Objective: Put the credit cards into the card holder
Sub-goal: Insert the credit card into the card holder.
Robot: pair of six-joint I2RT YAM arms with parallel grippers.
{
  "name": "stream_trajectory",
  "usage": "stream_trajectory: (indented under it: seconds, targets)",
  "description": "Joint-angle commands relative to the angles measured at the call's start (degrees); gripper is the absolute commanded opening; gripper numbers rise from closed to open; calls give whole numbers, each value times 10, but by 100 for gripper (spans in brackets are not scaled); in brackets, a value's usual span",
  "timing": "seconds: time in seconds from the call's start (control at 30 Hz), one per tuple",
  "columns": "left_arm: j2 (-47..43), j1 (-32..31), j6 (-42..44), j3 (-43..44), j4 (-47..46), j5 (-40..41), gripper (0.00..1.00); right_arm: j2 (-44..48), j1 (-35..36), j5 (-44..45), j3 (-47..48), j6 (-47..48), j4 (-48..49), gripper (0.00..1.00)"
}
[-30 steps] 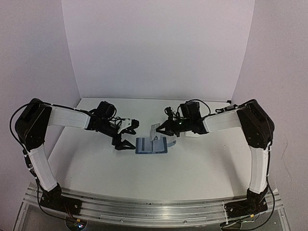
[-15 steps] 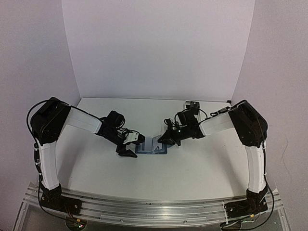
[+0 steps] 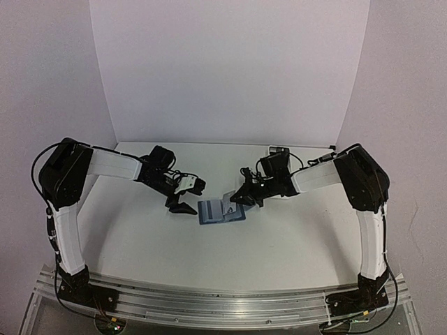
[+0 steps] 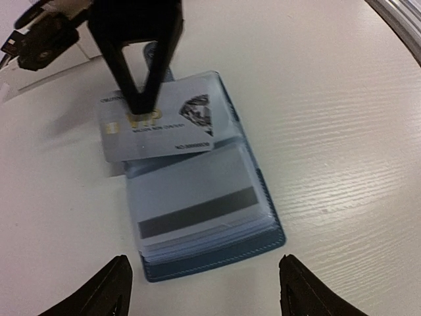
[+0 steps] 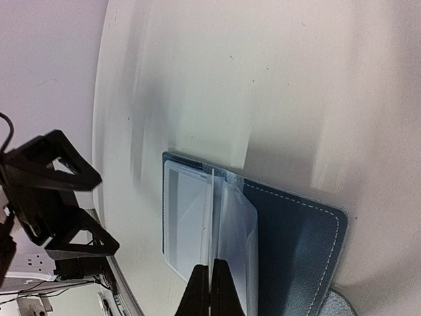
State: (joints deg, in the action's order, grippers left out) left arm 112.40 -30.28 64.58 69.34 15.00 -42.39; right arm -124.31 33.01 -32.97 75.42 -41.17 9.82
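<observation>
No text can be read in any view. The card (image 4: 164,131), lying over the far end of the holder (image 4: 217,255), is carrying short rows of small dark print beside a diamond emblem (image 4: 197,108). The characters are showing too blurred to make out.

We see a blue card holder (image 4: 217,259), pale stitching. The credit card (image 4: 171,135) is grey-blue, diamond print, gold chip. White table (image 4: 342,118).
</observation>
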Motion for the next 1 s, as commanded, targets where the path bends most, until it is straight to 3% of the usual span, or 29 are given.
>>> stream_trajectory:
  seconds: [0.0,0.17,0.4,0.97]
  targets:
    - [39,-10,-88,78,-17,16,77,28,-5,-2,21,7,-8,0]
    - [81,-26,-158,108,-11,55,78,39,-12,-18,23,20,-17,0]
    - [98,-43,-105,81,-38,107,74,28,-15,-52,23,16,-8,0]
    - [97,-41,-80,57,25,134,67,-23,-4,-63,19,-15,71,0]
